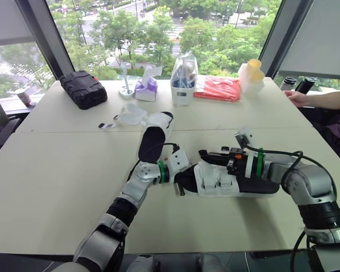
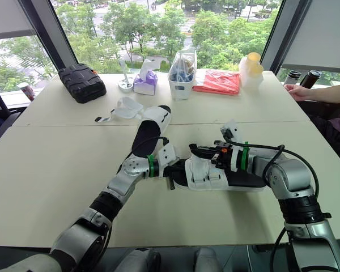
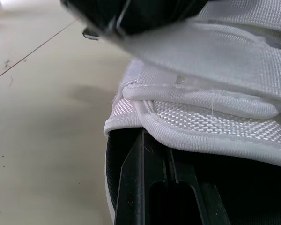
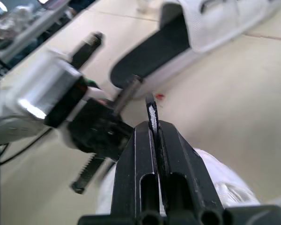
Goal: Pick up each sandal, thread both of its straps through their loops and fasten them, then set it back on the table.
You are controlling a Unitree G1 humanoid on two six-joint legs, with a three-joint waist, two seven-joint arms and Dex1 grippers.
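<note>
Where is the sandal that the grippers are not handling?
The free sandal lies mid-table, just beyond the left gripper, between the near sandal and the tissue box.

Table (image 1: pixel 51 187): lower left of frame open, approach unobstructed. Centre blocked by near sandal (image 1: pixel 232 182), with left gripper (image 1: pixel 180 184) and right gripper (image 1: pixel 203 153) crowding it. Second sandal (image 1: pixel 156 136) lies just above. Upper edge lined with black case (image 1: pixel 83 89), tissue box (image 1: pixel 146 89), basket (image 1: pixel 183 85) and red packet (image 1: pixel 218 89). Person's arm (image 1: pixel 323 100) at upper right.

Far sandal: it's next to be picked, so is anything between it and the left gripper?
Nothing visible. The far sandal lies on bare table just beyond the left gripper, which is at the near sandal.
</note>
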